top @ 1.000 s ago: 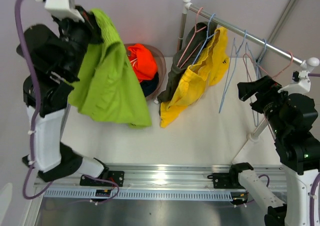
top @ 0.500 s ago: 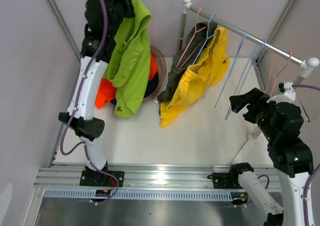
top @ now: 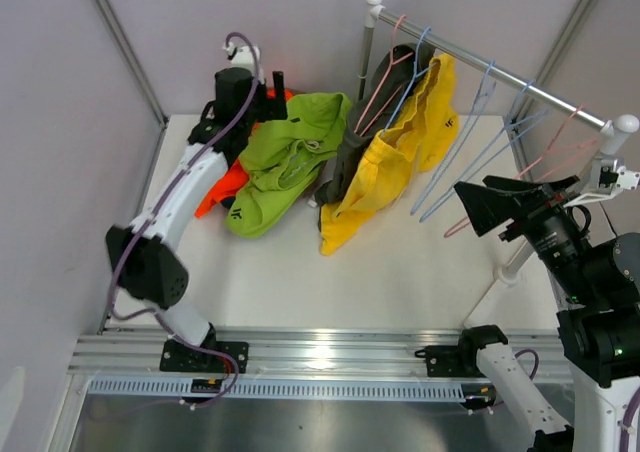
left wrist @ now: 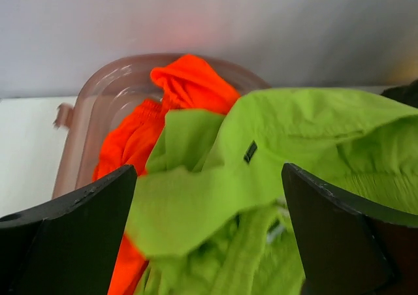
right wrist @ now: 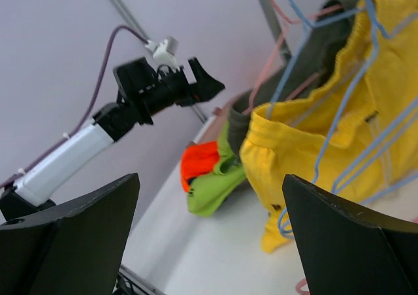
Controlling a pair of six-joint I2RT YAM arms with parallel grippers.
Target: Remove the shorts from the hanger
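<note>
The lime green shorts [top: 285, 157] lie crumpled over the bin and the orange shorts [top: 212, 190], free of any hanger. My left gripper [top: 262, 94] hovers just above them, open, and nothing sits between its fingers [left wrist: 65, 243]; the green shorts [left wrist: 294, 132] and the orange shorts [left wrist: 189, 86] show below. The yellow shorts [top: 400, 162] and the dark olive-grey shorts [top: 368, 122] hang on hangers at the left end of the rail [top: 500, 72]. My right gripper [top: 478, 204] stands open in front of the rail's right half, away from the yellow shorts [right wrist: 339, 151].
A translucent brown bin [left wrist: 111, 79] stands at the back under the orange shorts. Several bare pink and blue hangers [top: 480, 162] hang slanted on the rail's right half. The rail's white post [top: 515, 262] stands near my right arm. Grey walls close in the back and left.
My left arm swung from high on the left to the back over the bin and opened; the lime green shorts dropped onto the orange ones. The bare hangers swung outward.
</note>
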